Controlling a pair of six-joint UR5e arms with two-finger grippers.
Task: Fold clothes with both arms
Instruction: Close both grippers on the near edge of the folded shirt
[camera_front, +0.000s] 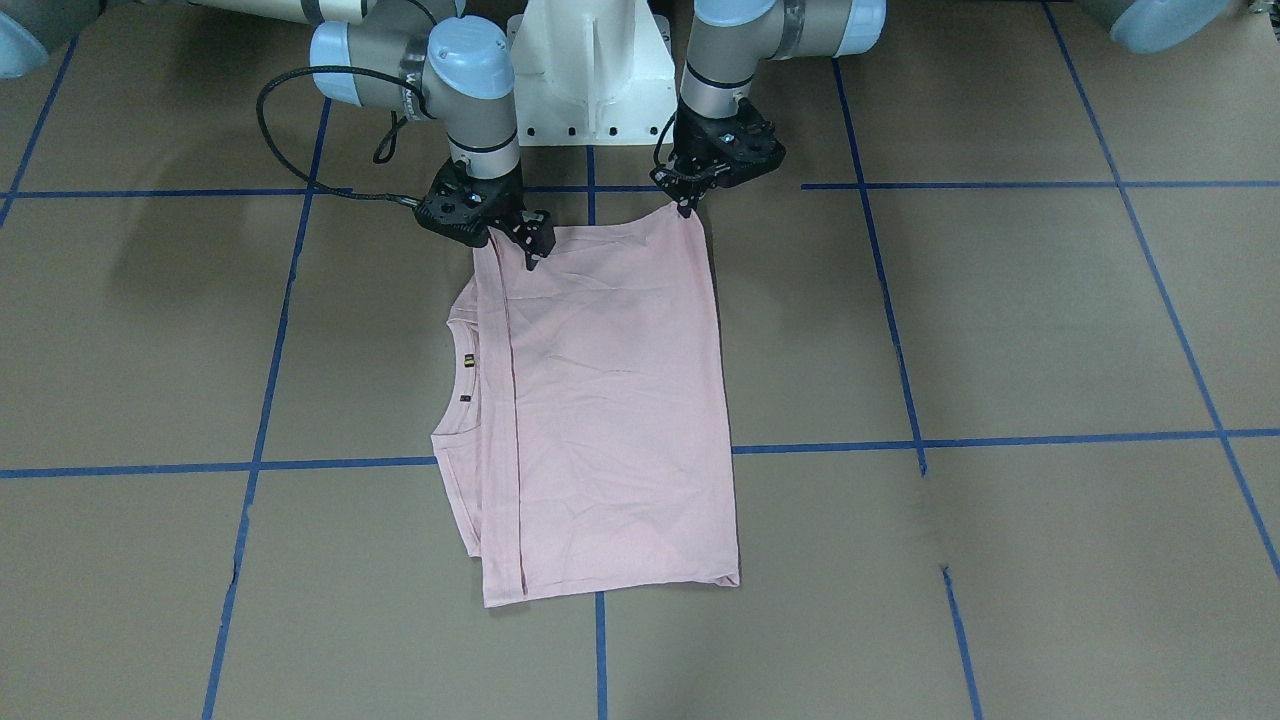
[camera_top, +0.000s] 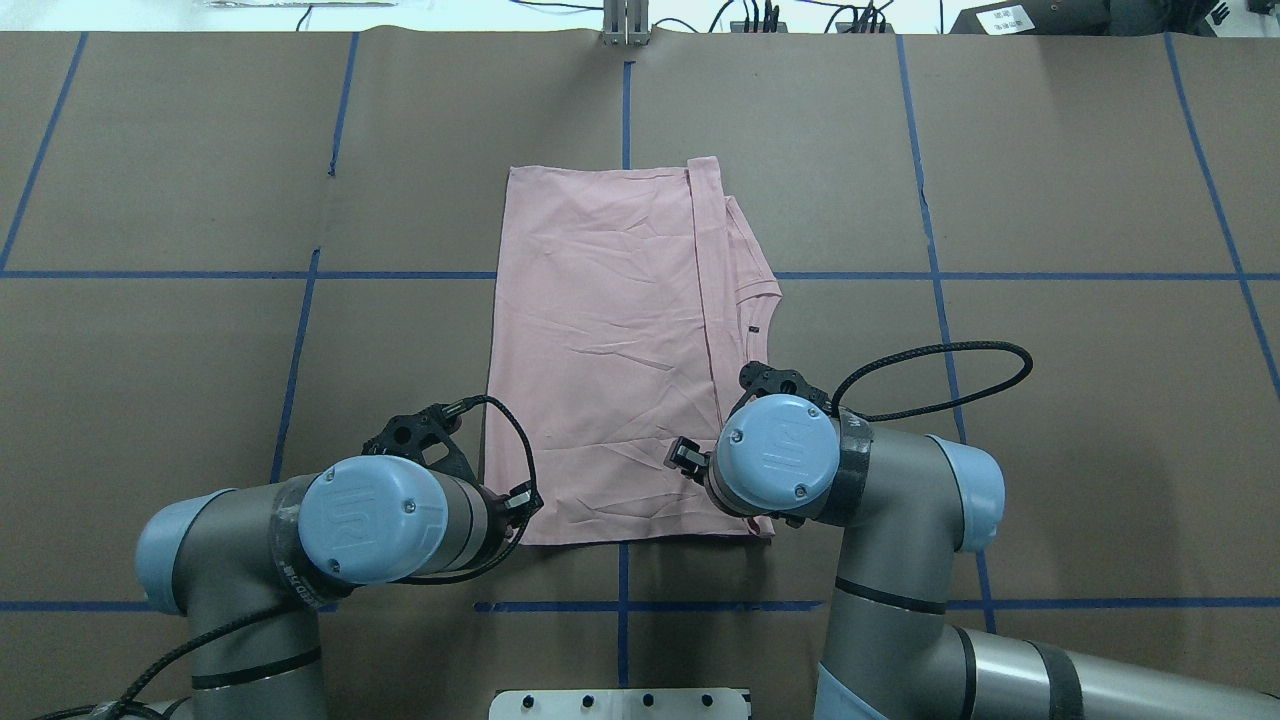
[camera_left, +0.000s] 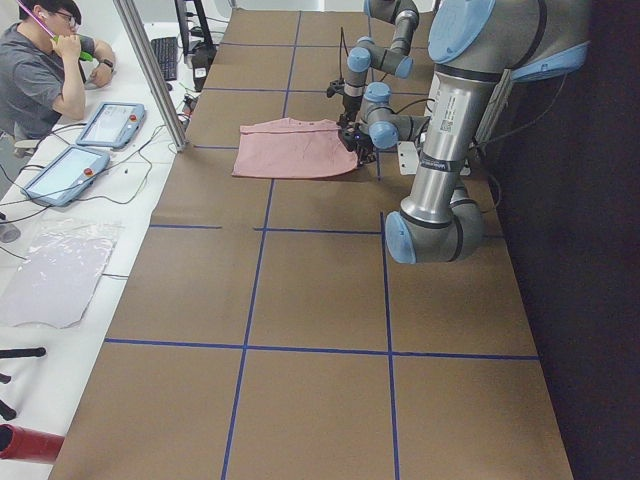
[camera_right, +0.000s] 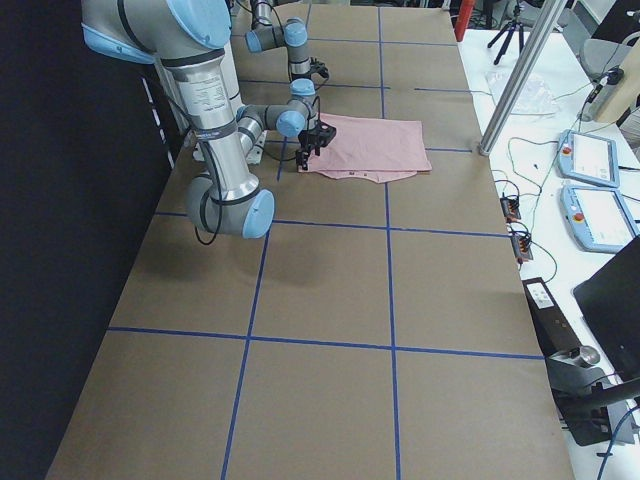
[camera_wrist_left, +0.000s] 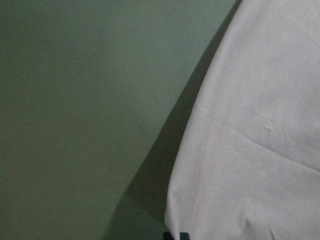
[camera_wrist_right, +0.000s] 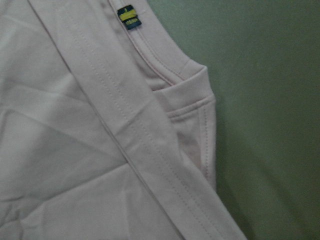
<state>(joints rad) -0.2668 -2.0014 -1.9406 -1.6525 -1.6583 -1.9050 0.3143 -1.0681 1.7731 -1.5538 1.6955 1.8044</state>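
Observation:
The pale pink T-shirt (camera_front: 610, 400) lies folded into a tall rectangle in the middle of the table, plain side up. Its Snoopy drawing is hidden. The ribbed collar (camera_front: 455, 375) pokes out on the robot's right side. My left gripper (camera_front: 686, 207) is shut on the shirt's near corner on the robot's left. The left wrist view shows that corner (camera_wrist_left: 215, 200) slightly lifted. My right gripper (camera_front: 530, 258) is open over the other near corner at the hem band. In the overhead view the wrists partly hide both grippers over the shirt (camera_top: 600, 340).
The white pedestal base (camera_front: 590, 70) stands just behind the grippers. Blue tape lines (camera_front: 1000, 185) grid the brown table. An operator (camera_left: 40, 70) sits past the far table edge with tablets (camera_left: 110, 122) and a metal post (camera_left: 150, 70) beside him.

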